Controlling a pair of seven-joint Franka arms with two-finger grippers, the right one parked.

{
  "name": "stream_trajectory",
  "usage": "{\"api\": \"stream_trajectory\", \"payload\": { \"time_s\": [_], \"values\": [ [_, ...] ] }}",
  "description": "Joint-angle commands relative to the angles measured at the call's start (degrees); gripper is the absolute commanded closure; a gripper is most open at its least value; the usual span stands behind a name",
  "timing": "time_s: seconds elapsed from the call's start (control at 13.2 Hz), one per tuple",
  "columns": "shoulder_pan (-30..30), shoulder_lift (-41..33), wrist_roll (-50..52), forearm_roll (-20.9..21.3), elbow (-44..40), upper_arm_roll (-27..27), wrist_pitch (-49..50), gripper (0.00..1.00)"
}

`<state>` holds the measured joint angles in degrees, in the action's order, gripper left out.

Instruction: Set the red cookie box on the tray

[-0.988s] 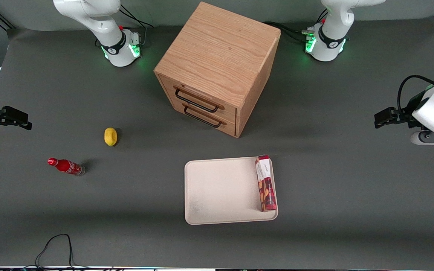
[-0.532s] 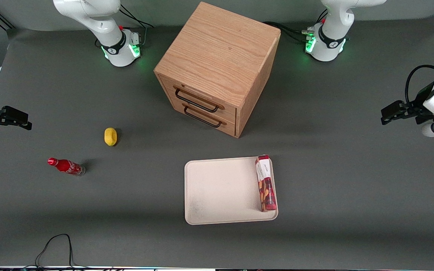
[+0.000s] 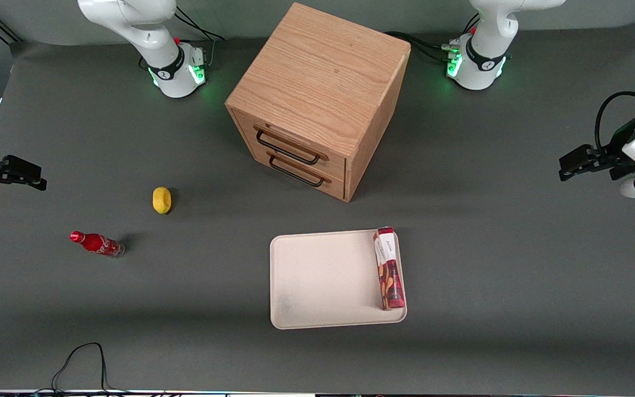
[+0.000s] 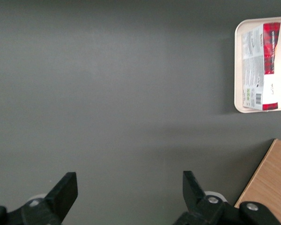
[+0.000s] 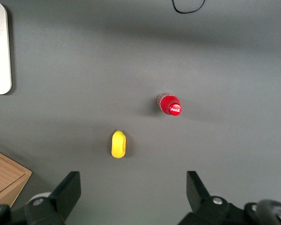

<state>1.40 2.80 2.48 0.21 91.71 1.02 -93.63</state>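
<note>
The flat dark-red cookie box [image 3: 389,268] with its white label end lies inside the large cream-white rectangular tray [image 3: 317,275], along the tray's rim on the side toward the working arm. The black two-finger claw [image 3: 571,164] hangs empty, fingers [image 4: 65,190] spread apart, above the grey table [image 3: 494,286] at the working arm's end, well apart from the tray. The wooden two-drawer cabinet [image 3: 317,99] stands farther from the front camera than the tray.

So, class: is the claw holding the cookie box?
No: the claw hangs open over bare table, while the box lies on the tray.
</note>
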Motion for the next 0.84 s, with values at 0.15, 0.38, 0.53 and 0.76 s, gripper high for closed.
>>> {"api": "stream_trajectory", "payload": {
  "time_s": [0.15, 0.38, 0.53, 0.76],
  "values": [
    [1.06, -0.60, -0.99, -0.74, -0.21, -0.84, 1.43, 0.00],
    [0.18, -0.33, -4.22, -0.74, -0.21, -0.49, 1.43, 0.00],
    [0.27, -0.33, -4.50, -0.65, -0.21, -0.49, 1.43, 0.00],
    [0.36, -0.33, -4.15, -0.65, -0.12, -0.49, 1.60, 0.00]
  ]
}}
